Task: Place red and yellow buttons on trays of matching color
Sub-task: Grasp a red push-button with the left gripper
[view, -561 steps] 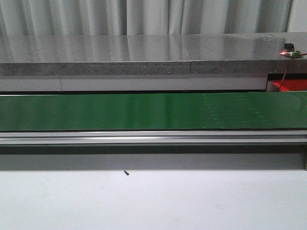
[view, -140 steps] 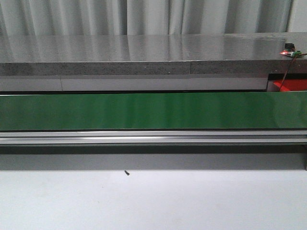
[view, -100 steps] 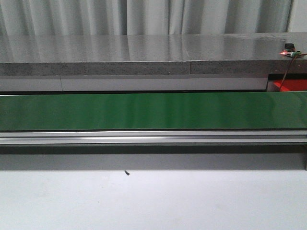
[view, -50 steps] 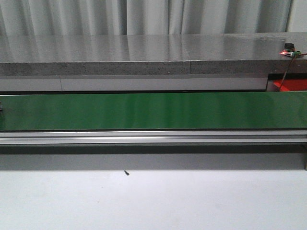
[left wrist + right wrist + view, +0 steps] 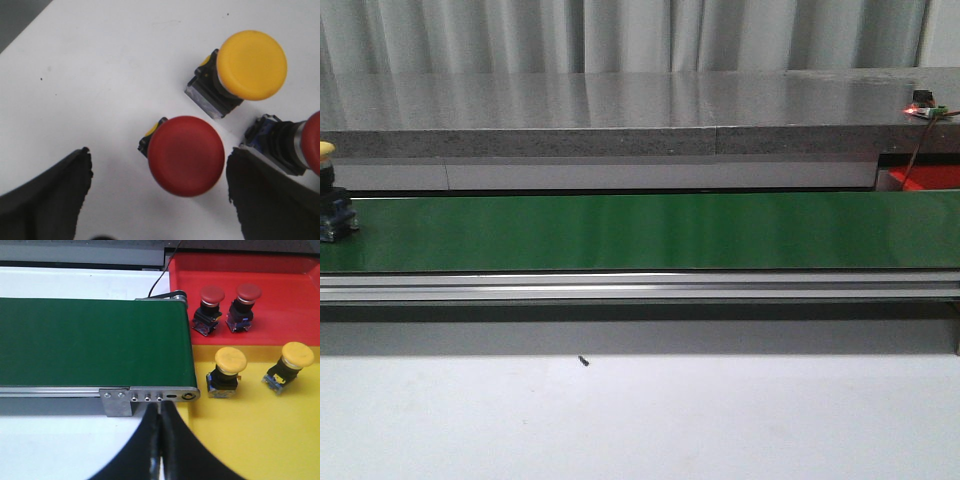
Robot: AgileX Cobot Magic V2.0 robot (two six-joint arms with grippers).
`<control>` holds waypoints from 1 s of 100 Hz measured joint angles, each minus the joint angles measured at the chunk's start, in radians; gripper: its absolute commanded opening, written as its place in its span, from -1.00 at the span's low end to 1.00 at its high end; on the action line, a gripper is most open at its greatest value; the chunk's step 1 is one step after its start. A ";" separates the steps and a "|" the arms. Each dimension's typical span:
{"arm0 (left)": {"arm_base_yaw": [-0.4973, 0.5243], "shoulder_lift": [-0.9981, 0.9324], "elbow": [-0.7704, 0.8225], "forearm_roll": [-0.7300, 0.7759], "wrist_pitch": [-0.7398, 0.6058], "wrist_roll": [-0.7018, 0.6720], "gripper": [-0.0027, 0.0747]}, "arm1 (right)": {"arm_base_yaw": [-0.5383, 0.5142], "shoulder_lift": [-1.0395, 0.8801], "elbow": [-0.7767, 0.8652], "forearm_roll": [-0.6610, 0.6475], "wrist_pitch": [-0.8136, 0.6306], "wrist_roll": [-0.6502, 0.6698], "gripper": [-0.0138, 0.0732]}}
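Two red, two yellow buttons already on matching trays; yellow button (image 5: 325,150) riding belt (image 5: 640,232). Left pincer (image 5: 160,200) apart over red button (image 5: 185,155) (for grabbing); right pincer (image 5: 161,440) together, waiting.

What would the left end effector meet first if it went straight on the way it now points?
Probably the round red-capped push button, which lies between the open left end effector's fingers, on the white table surface; depth is unclear.

Front cam sits low, looking straight across the green conveyor belt (image 5: 640,232). Left wrist cam looks straight down, close over a white surface (image 5: 100,75). Right wrist cam looks down on the belt's end (image 5: 95,342), the only part shared with the front view.
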 measured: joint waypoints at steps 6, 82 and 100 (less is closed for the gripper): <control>0.000 0.016 -0.013 -0.007 -0.004 0.000 0.48 | 0.000 0.000 0.000 0.000 0.000 0.000 -0.82; -0.024 0.083 -0.068 -0.023 -0.038 0.000 -0.70 | 0.000 0.000 0.000 0.000 0.000 0.000 -0.82; -0.024 0.017 -0.068 -0.020 0.009 0.002 -0.70 | 0.000 0.000 0.000 0.000 0.000 0.000 -0.82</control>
